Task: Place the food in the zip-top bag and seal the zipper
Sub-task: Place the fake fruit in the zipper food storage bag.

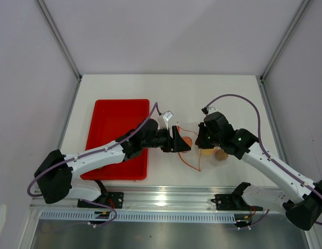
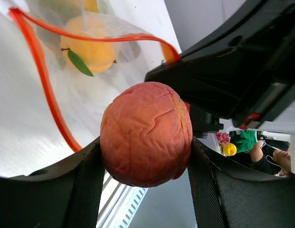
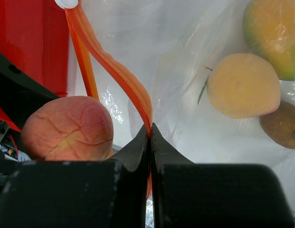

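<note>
My left gripper is shut on the peach-pink fruit and holds it at the open mouth of the clear zip-top bag. The same fruit shows in the right wrist view. My right gripper is shut on the orange-red zipper strip and holds the bag's mouth up. The strip also loops through the left wrist view. Inside the bag lie an orange ball with a green leaf, a green-and-orange fruit and a small brown fruit. No banana is in view.
A red rectangular tray lies left of the bag, under my left arm. My right arm's gripper housing is close to the right of the held fruit. The table's near rail runs in front.
</note>
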